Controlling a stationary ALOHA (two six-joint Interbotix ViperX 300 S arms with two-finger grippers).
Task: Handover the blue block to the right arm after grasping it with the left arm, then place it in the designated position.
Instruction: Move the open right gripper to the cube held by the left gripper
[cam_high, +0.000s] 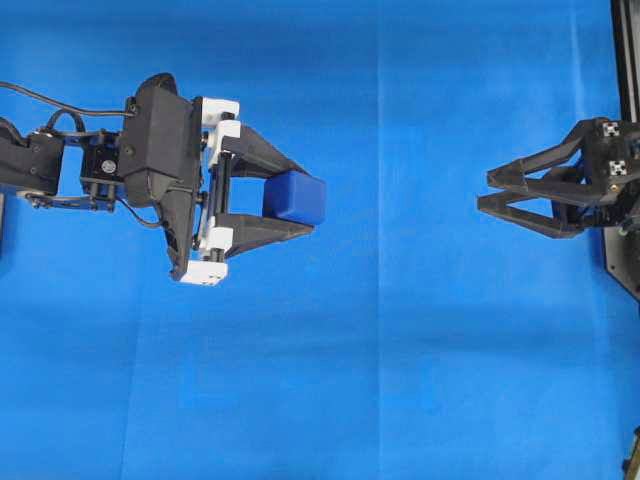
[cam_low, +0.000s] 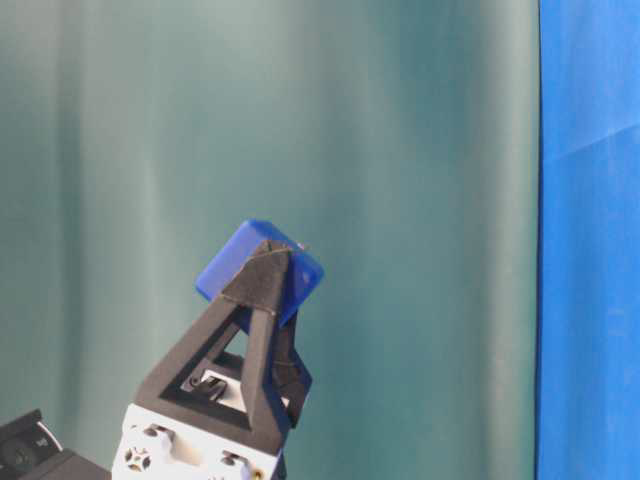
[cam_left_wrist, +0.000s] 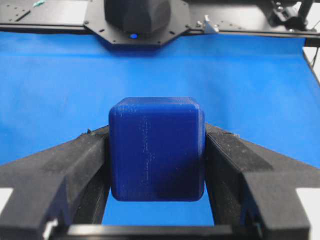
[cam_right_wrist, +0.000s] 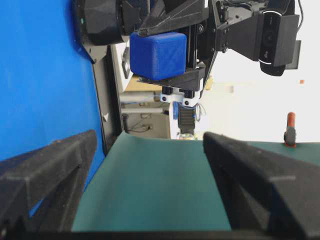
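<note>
**Blue block clamped in the left arm's fingers, right arm's fingers spread wide**

Two matte black fingers of the left gripper press flat against opposite faces of the blue block, gripping it above the cloth. The block is a small dark-blue cube with rounded edges and fine printed layer lines across its faces. The fingers are angular open-frame wedges, joined at the back to white brackets and a black housing. Well apart, across the cloth, the right gripper points toward the block with its two pointed black fingers spread apart, holding nothing; small checkered tags sit on its body. Beneath both lies a bright-blue cloth covering the tabletop, smooth with faint fold creases. From table level, a teal-green curtain hangs behind the raised block.
</note>
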